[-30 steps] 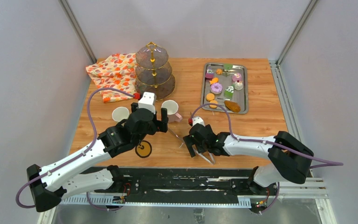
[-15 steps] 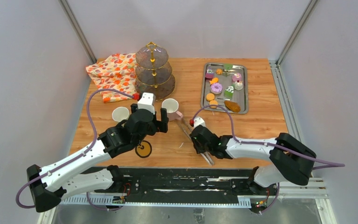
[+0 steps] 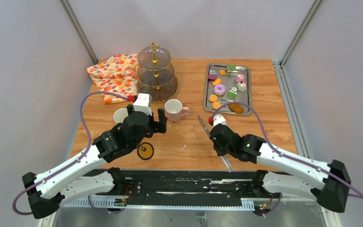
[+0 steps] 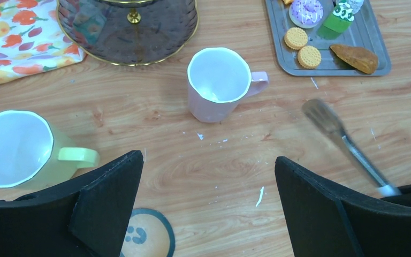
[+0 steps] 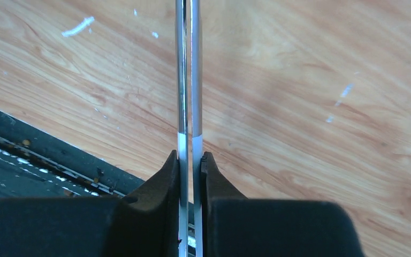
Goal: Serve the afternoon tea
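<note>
The brown-glass three-tier stand (image 3: 156, 71) stands at the back left, with the pink mug (image 3: 174, 109) and the yellow-green mug (image 3: 121, 115) in front of it. Small pastries lie on the steel tray (image 3: 209, 94): orange biscuits (image 4: 296, 37), a purple doughnut (image 3: 219, 89) and a green cake (image 4: 336, 21). My left gripper (image 4: 208, 160) hovers wide open over bare wood between the mugs, holding nothing. My right gripper (image 5: 190, 158) is shut on the metal tongs (image 5: 188, 80), squeezing both blades together. The tongs (image 3: 203, 124) point toward the back left.
A flowered cloth (image 3: 116, 73) lies at the back left beside the stand. A round orange disc (image 3: 145, 151) sits on the wood under the left arm. A brown pastry (image 3: 236, 108) rests on the tray's near corner. The black base rail (image 3: 189, 187) lines the near edge.
My right gripper closed on the tongs, lifted them off the wood and carried them to the right. The left arm drew back slightly to the left, still open.
</note>
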